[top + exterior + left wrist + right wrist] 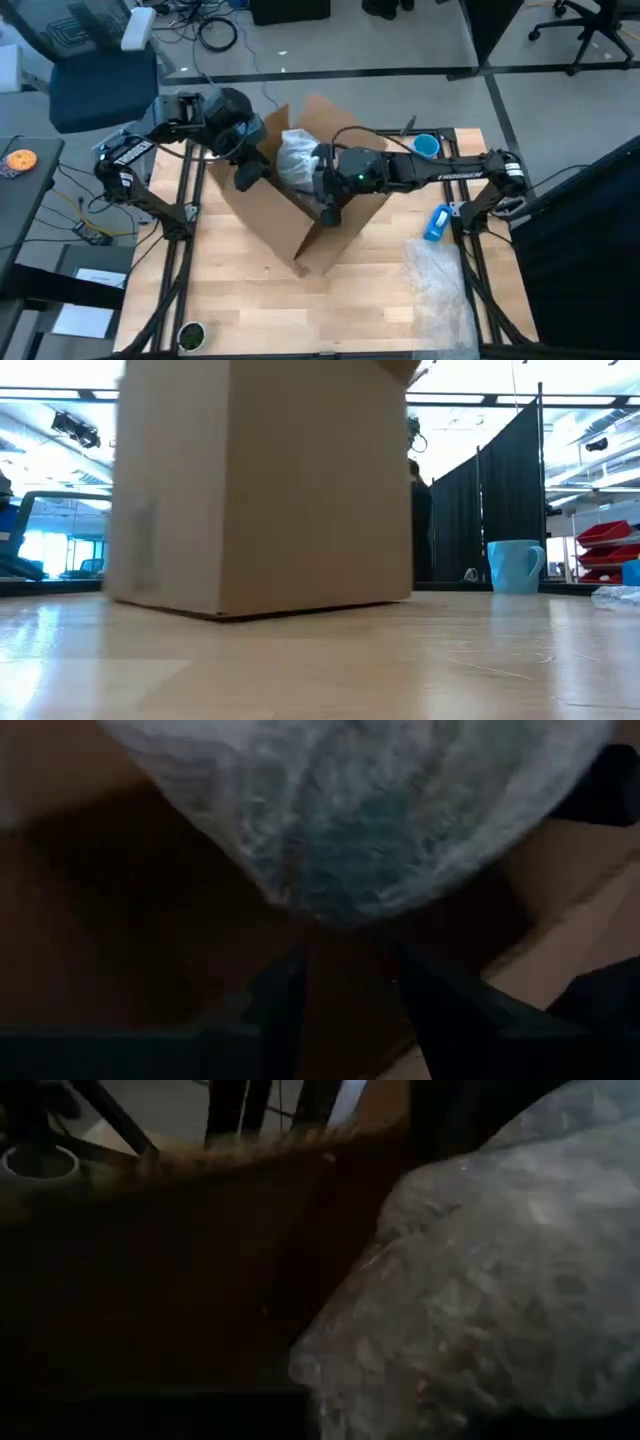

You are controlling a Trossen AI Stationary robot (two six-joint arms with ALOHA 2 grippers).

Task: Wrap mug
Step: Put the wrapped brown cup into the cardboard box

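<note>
- Both dark arms reach into an open brown cardboard box (300,205) at the middle of the pale wooden table (240,300), where a bundle of whitish bubble wrap with something blue showing through it (296,152) sits inside the box, towards its far side.
- The bundle lies between the two arms: the left gripper (247,172) comes at it from the left rim, the right gripper (328,208) from the right, and the right one looks nearer.
- In the left wrist view the bundle (350,810) hangs just ahead of the left gripper (350,1000), whose dark fingers (285,995) stand spread apart with nothing between them.
- In the right wrist view the wrapped bundle (480,1280) fills the right part of the frame against the box's inner wall (200,1260); whether the right gripper is spread or pressed together cannot be told.
- The bundle looks rounded and crumpled, with no clear long axis; the wrap appears loose, not taped.
- A second, unwrapped light-blue mug (515,565) stands on the table's far right, well apart from the box, and a loose sheet of clear bubble wrap (440,275) lies near the right edge.
</note>
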